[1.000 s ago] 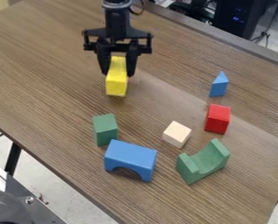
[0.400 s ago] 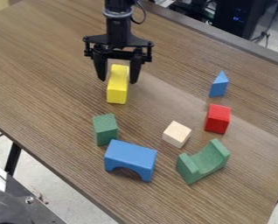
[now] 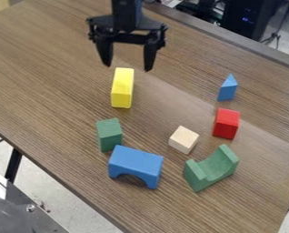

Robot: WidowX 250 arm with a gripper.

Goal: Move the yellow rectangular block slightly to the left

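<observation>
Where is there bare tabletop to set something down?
Bare brown wooden tabletop lies between the yellow rectangular block and the picture's left edge, and between that block and the blue triangular block. It is crowded lower down, where the green rectangular block, blue arch block, cream cube and green curved block sit close together.

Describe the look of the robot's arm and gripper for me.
The arm is black, a thick upright column where it meets the gripper. The gripper is black too: a wide crossbar with small angular brackets at its ends, and two flat fingers that taper toward their tips.
</observation>
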